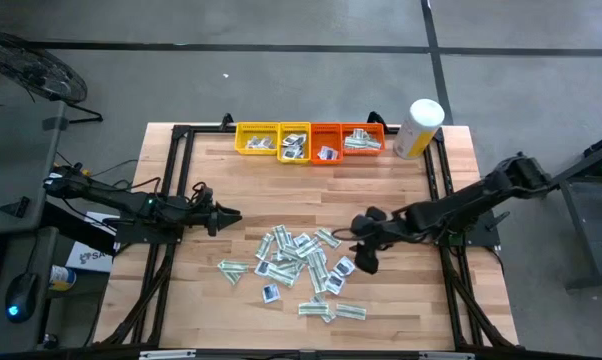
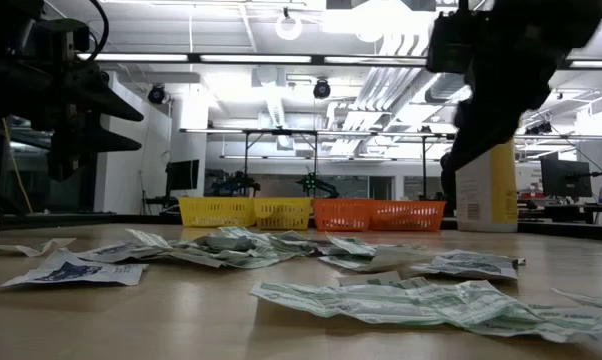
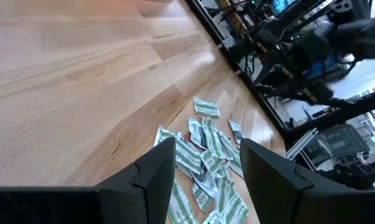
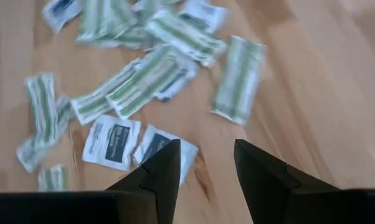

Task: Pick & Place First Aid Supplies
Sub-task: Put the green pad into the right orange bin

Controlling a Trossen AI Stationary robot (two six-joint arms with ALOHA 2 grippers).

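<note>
The first aid supplies (image 1: 299, 265) lie scattered flat on the wooden table's middle: narrow white-and-green strips (image 4: 238, 78) and small white squares with dark centres (image 4: 111, 142). My right gripper (image 1: 365, 260) hovers open at the pile's right edge, slanting down. In its wrist view its fingers (image 4: 206, 152) stand above bare wood beside a white square (image 4: 161, 148), touching nothing. My left gripper (image 1: 229, 216) waits open above the table, left of the pile (image 3: 207, 155), and shows at the upper left of the low view (image 2: 91, 110).
Two yellow trays (image 1: 271, 139) and two orange trays (image 1: 343, 139), each holding some packets, stand in a row at the far edge. A tall white-and-yellow canister (image 1: 418, 127) stands to their right. A black frame (image 1: 176, 170) borders the table's sides.
</note>
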